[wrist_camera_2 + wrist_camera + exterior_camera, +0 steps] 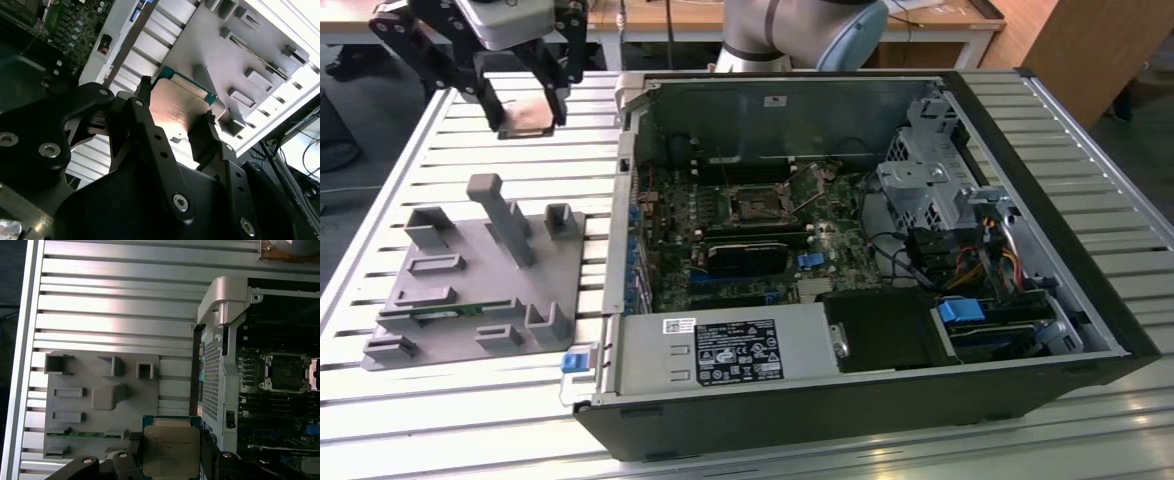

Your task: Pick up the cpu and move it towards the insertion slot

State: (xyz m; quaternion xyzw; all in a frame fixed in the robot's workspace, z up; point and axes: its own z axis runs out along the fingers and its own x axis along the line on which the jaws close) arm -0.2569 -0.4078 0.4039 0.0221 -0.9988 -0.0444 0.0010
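My gripper hangs above the slatted table at the exterior view's upper left, beside the open computer case. It is shut on the cpu, a flat square chip with a silvery top. In both wrist views the black fingers clamp two opposite edges of the cpu, which is lifted clear of the grey holder. The insertion slot, a black square socket with a metal frame, lies on the motherboard inside the case, off to the exterior view's right of the gripper.
A grey fixture block with posts and pockets lies on the slatted table, holding a green memory stick. The case wall stands between gripper and socket. Drive cages and cables fill the case's far side.
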